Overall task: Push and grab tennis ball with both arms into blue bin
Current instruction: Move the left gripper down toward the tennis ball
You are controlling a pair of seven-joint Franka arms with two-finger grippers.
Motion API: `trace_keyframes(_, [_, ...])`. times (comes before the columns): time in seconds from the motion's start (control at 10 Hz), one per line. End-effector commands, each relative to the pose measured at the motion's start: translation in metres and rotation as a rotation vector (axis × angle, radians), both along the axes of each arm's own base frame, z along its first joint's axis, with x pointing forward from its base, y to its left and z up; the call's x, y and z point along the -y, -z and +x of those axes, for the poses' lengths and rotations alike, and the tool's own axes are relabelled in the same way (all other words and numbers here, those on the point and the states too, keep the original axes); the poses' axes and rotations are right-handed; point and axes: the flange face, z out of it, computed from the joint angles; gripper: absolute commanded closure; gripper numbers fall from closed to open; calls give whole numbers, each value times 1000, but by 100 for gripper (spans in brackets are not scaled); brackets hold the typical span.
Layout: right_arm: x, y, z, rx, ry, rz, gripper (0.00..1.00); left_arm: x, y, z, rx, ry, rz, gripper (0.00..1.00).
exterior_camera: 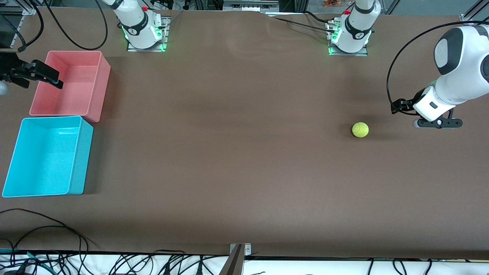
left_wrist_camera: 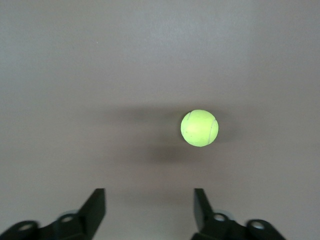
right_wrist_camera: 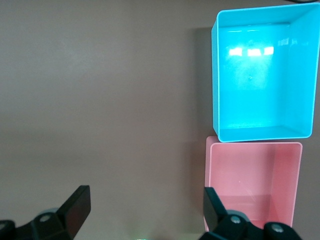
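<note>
The tennis ball (exterior_camera: pixel 360 129) lies on the brown table toward the left arm's end, yellow-green with a faint seam (left_wrist_camera: pixel 199 128). My left gripper (exterior_camera: pixel 436 123) hangs well above the table beside the ball, apart from it and closer to the table's end. It is open (left_wrist_camera: pixel 149 202) with nothing between its fingers. The blue bin (exterior_camera: pixel 86 152) stands at the right arm's end, its inside bare (right_wrist_camera: pixel 215 75). My right gripper (exterior_camera: pixel 49 76) is high over the table beside the inner edge of the pink bin, open (right_wrist_camera: pixel 146 202) and holding nothing.
The pink bin (exterior_camera: pixel 98 89) stands against the blue bin, farther from the front camera (right_wrist_camera: pixel 255 145). A long stretch of bare brown table separates the ball from the bins. Black cables and a metal bracket (exterior_camera: pixel 240 259) run along the table's front edge.
</note>
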Motion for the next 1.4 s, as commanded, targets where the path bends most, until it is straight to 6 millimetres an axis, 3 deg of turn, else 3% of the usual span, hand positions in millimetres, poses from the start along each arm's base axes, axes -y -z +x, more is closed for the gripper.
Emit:
trace_keyframes(0.0, [2, -8, -2, 8, 6, -5, 0, 1, 12, -9, -17, 8, 4, 68])
trace_keyframes(0.2, [-1, -5, -1, 4, 6, -7, 0, 4, 13, -11, -30, 30, 1, 89])
trace_keyframes(0.4, [0, -5, 0, 7, 8, -7, 0, 7, 22, -14, -48, 140, -29, 98])
trace_keyframes(0.7, [1, -5, -1, 5, 9, -7, 0, 15, 31, -12, -60, 253, -67, 100])
trace_keyframes(0.8, [1, -5, -1, 4, 11, -7, 0, 24, 37, -14, -55, 334, -80, 100])
trace_keyframes(1.3, [1, -5, 0, 7, 6, -8, 0, 21, 65, -21, -23, 759, -217, 100])
